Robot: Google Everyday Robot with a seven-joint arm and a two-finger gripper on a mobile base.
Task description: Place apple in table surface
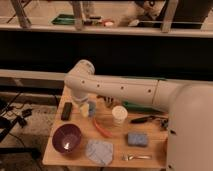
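In the 1 camera view, you look down on the table surface (116,141), a light plank top, with the white cup (119,114) standing near its middle. Take that cup as your mark.

The white arm (122,90) crosses above and behind the cup, coming in from the right and bending at an elbow up and to the cup's left. Below that elbow, the gripper (84,107) hangs well above the table to the left of the cup. Its jaws stand apart. You cannot tell whether anything sits between them, because the arm covers that spot.

You cannot pick out the apple, so you cannot tell how it lies relative to the gripper. A small pale and bluish shape sits just beside the gripper on the cup's side, too blurred to name.

- Further left of the cup, past the gripper, lies a black block (66,111).
- Just below and left of the cup lies a long orange-red thing (101,128).
- Well below and left sits a purple bowl (67,138), with a grey cloth (100,151) beside it.
- Below and right of the cup lie a blue sponge (137,139) and a fork (136,157).
- Right of the cup lies a black tool (145,119).
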